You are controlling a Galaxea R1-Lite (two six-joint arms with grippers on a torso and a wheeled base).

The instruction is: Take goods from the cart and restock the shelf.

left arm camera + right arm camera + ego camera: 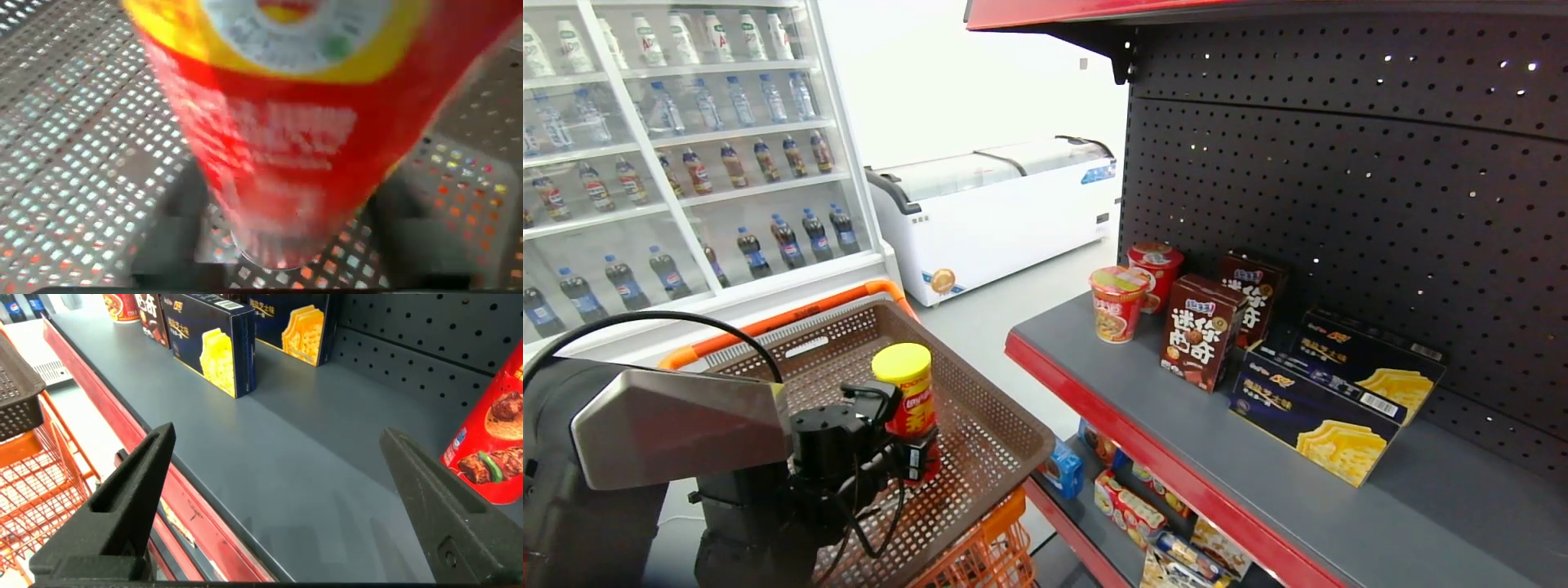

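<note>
A red canister [908,398] with a yellow lid stands upright in the brown cart basket [1005,408]. My left gripper [913,456] is closing on its lower part. In the left wrist view the canister [286,122] sits between the two dark fingers [176,224], just over the basket's perforated floor [73,163]. My right gripper [278,437] is open and holds nothing, hovering over a bare stretch of the grey shelf [270,465]. Another red canister [494,425] stands on the shelf beside it.
On the grey shelf [1143,392] stand two cup noodles [1119,302], brown snack boxes [1201,331] and dark blue boxes [1327,408], with pegboard behind. The shelf has a red front edge [1176,482]. Lower shelves hold snacks. A drinks fridge and chest freezer stand behind the cart.
</note>
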